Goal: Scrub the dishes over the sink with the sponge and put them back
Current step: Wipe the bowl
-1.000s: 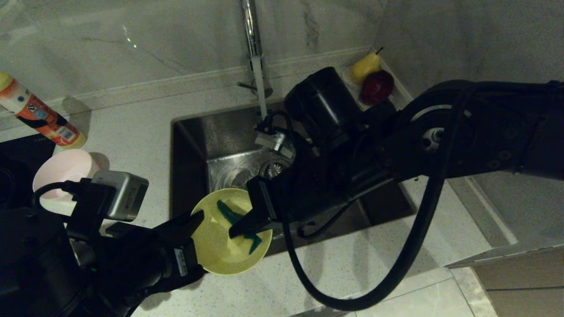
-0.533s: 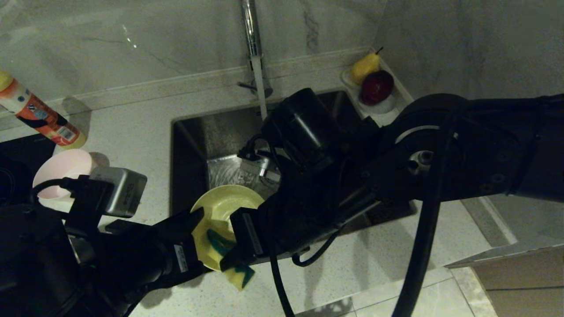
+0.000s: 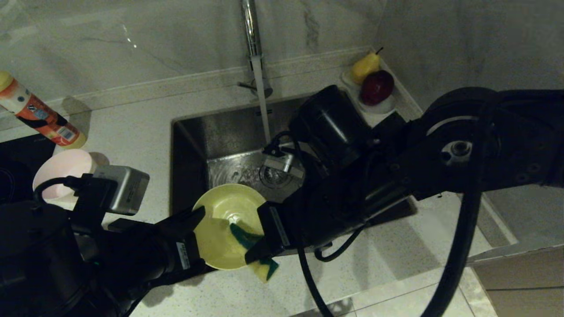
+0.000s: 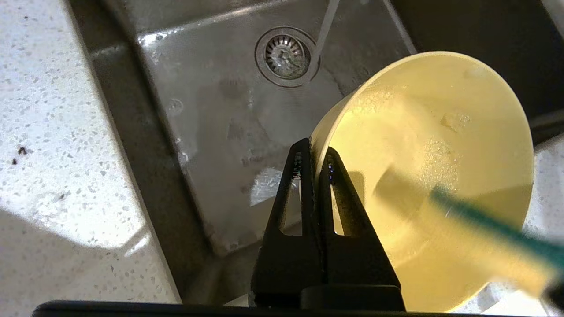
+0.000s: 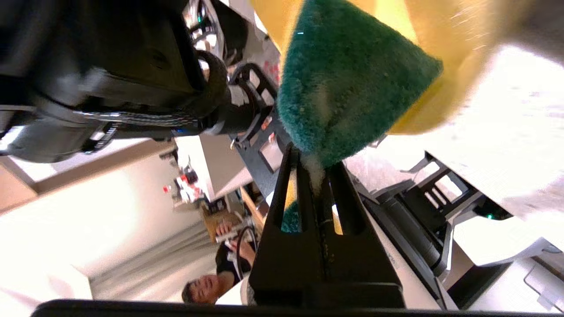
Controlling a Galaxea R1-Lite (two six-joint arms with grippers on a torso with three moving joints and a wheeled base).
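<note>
A yellow bowl is tilted over the near edge of the sink. My left gripper is shut on its rim, one finger inside and one outside the wall. In the left wrist view the bowl fills the space beside the left gripper. My right gripper is shut on the sponge, which is held just above the bowl, across its near right rim, with its green face up. The right wrist view shows the sponge pinched at the right gripper. A pink bowl lies on the counter at the left.
Water runs from the chrome tap toward the strainer drain. An orange bottle lies at the far left. A white dish with a pear and a red fruit stands at the sink's back right corner. A black hob borders the counter's left.
The right gripper has swept the sponge from the bowl's middle down past its near rim, then a little back to the right. The left gripper and the bowl have stayed put.
</note>
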